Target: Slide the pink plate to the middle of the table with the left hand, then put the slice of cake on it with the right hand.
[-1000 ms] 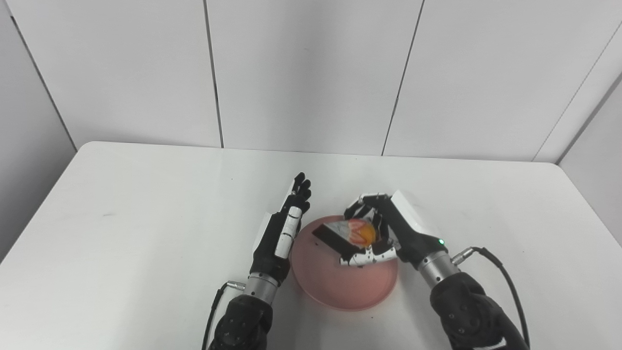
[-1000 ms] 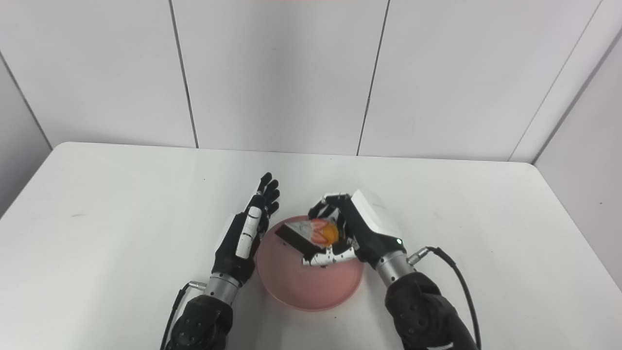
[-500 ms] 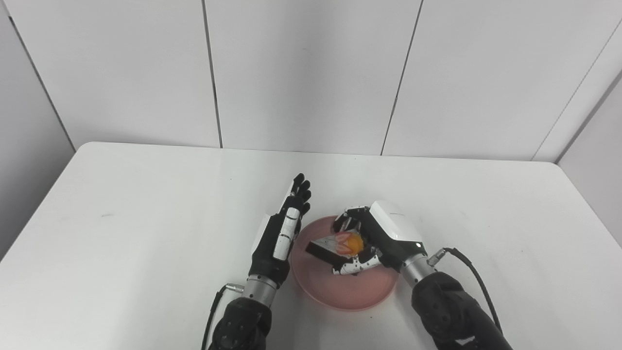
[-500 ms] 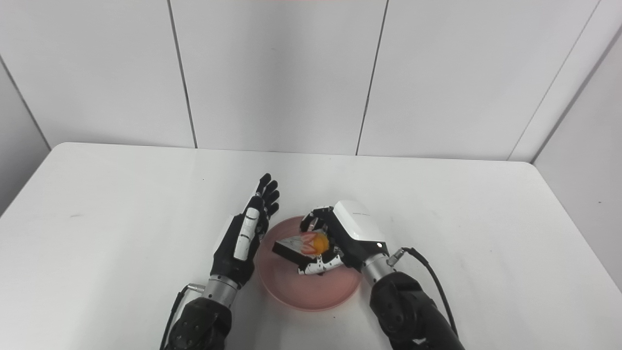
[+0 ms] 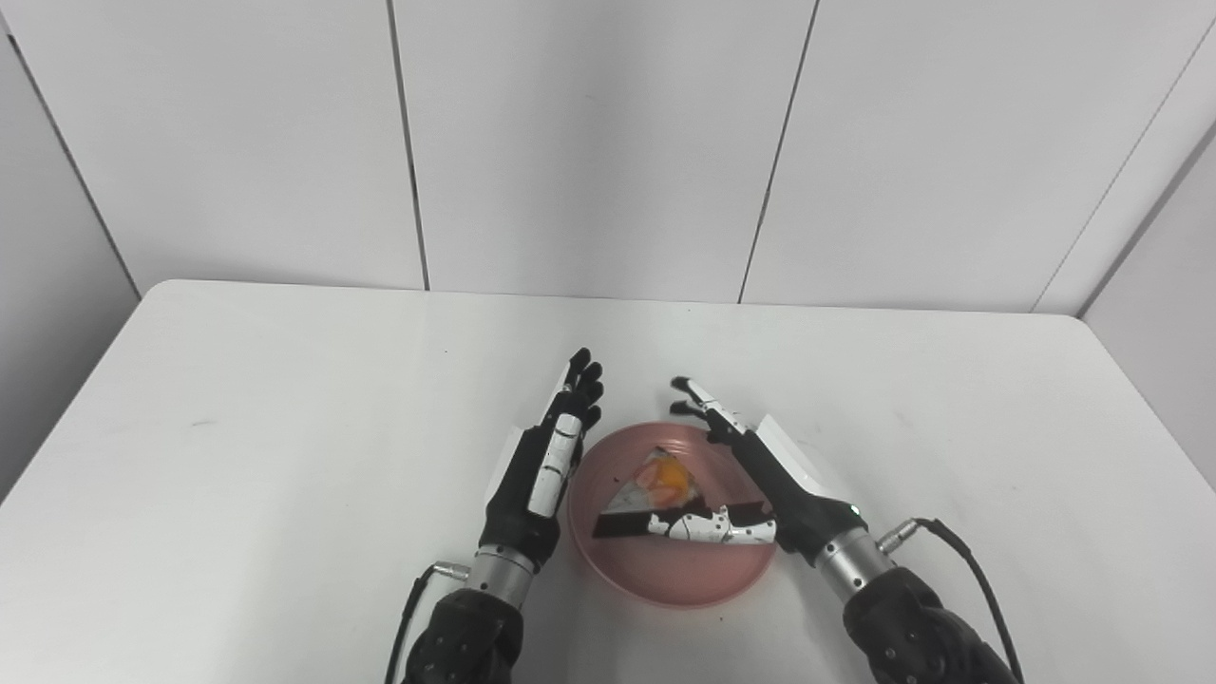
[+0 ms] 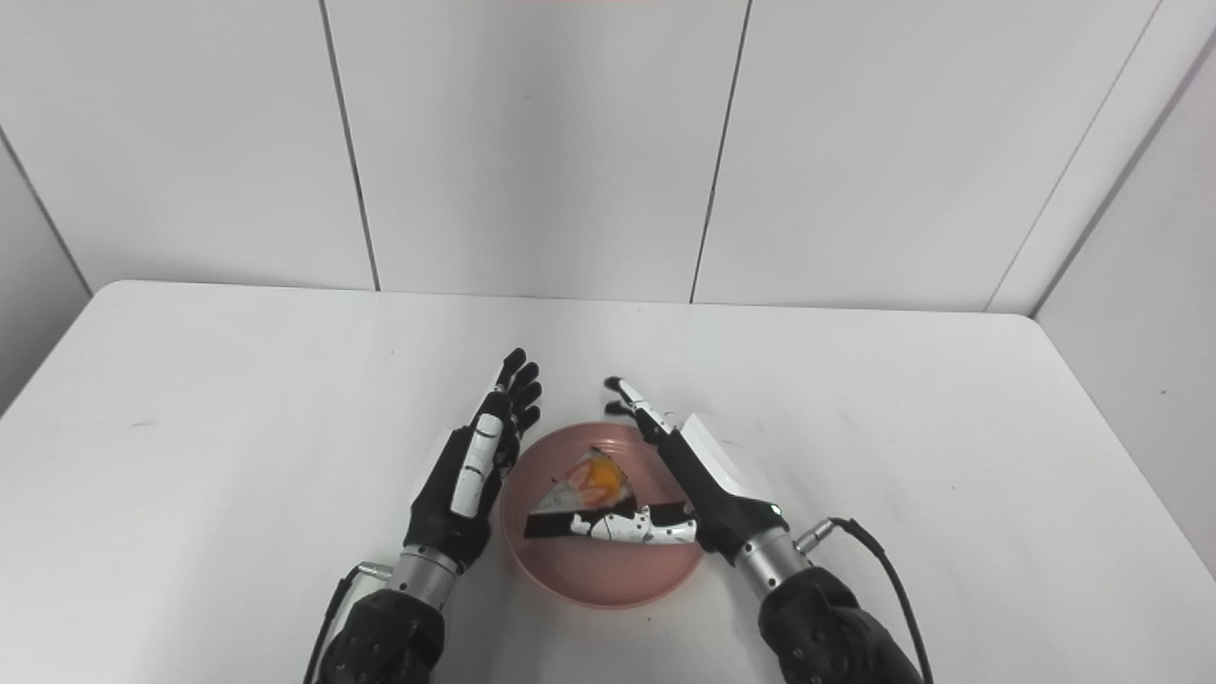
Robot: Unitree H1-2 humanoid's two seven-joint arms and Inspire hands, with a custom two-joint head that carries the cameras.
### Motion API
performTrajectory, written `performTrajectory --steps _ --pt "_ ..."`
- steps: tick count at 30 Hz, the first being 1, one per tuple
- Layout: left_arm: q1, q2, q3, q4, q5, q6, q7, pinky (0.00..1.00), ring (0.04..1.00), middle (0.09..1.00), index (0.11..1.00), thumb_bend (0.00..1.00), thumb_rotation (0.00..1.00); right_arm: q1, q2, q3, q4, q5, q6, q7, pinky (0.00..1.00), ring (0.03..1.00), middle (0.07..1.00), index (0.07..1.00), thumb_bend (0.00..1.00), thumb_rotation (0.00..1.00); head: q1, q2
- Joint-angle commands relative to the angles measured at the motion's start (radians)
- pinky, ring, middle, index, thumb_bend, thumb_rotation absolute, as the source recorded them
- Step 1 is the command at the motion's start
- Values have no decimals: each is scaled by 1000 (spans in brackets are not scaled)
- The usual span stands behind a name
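Near the table [image 5: 285,380] front edge, mid-width — right hand [image 5: 760,475] spread, empty beside plated cake [image 5: 655,489]; left hand [image 5: 546,456] flat, empty — best withdrawn straight back, avoiding plate [image 5: 665,579].

Looks like a lab or robot test booth: plain white table [image 5: 285,399] boxed in by bare white wall panels [image 5: 589,142] with dark seams, cabled robot arm [image 5: 959,570], no household furnishings visible.
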Motion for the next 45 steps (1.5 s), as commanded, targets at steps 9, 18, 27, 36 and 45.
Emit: performTrajectory --steps 9,18,27,36,45 --pt "44 31 36 23 12 -21 42 1000 1000 1000 1000 622 1000 -19 66 -115 113 126 -269 -160 980 1000 1000 1000 652 674 82 -18" --pt "51 32 40 35 55 -39 96 1000 1000 1000 1000 636 1000 -9 149 -228 174 302 -257 -194 1000 1000 1000 1000 561 762 170 -41" --pt "36 25 28 92 87 -100 122 1000 1000 1000 1000 603 1000 -5 163 -260 205 413 -198 -160 1000 1000 1000 1000 576 841 225 -56" --pt "42 30 27 90 103 -96 134 1000 1000 1000 1000 601 1000 -4 187 -246 229 456 -156 -126 1000 1000 1000 1000 657 827 157 -52" --pt "49 57 28 65 78 -62 101 1000 1000 1000 1000 612 1000 9 210 -242 215 398 -170 -162 1000 1000 1000 1000 620 839 79 -46"
